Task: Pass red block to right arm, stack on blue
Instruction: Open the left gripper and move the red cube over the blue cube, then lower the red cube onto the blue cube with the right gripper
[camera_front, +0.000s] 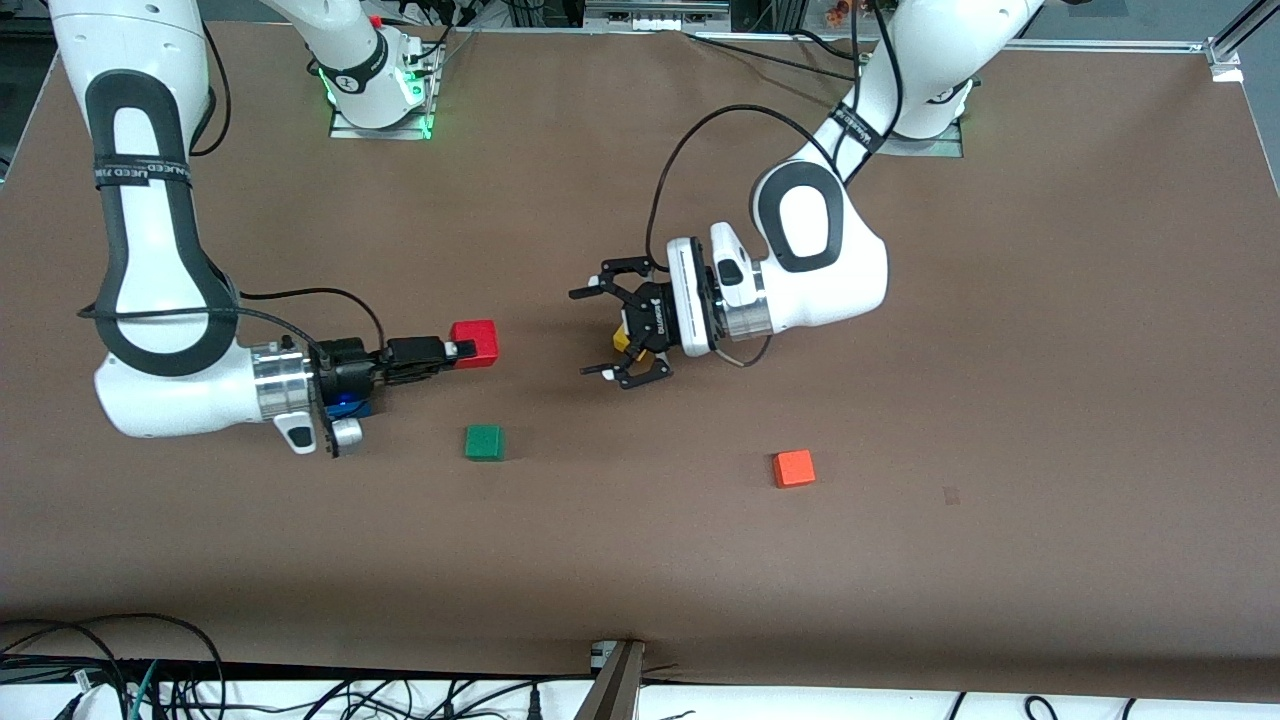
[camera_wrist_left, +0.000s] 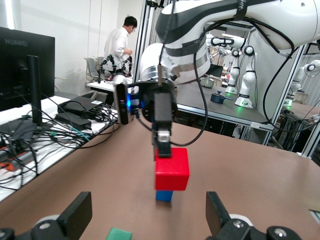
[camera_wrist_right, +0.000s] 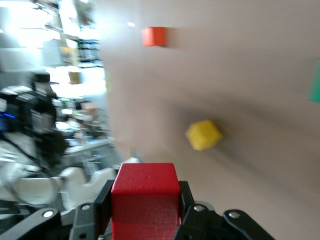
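Note:
My right gripper (camera_front: 462, 349) is shut on the red block (camera_front: 474, 343) and holds it above the table at the right arm's end. In the right wrist view the red block (camera_wrist_right: 145, 187) fills the gap between the black fingers (camera_wrist_right: 186, 197). The blue cube (camera_wrist_left: 164, 195) sits on the table below and past the held block (camera_wrist_left: 171, 168). In the front view the blue cube (camera_front: 352, 408) is mostly hidden under the right wrist. My left gripper (camera_front: 588, 332) hangs open and empty over mid-table, facing the red block with a gap between them. Its fingers (camera_wrist_left: 76, 216) stand wide apart.
A green cube (camera_front: 484, 442) lies nearer the front camera than the red block. An orange-red cube (camera_front: 793, 468) lies toward the left arm's end. A yellow cube (camera_front: 622, 340) shows under the left gripper. Cables run along the table's front edge.

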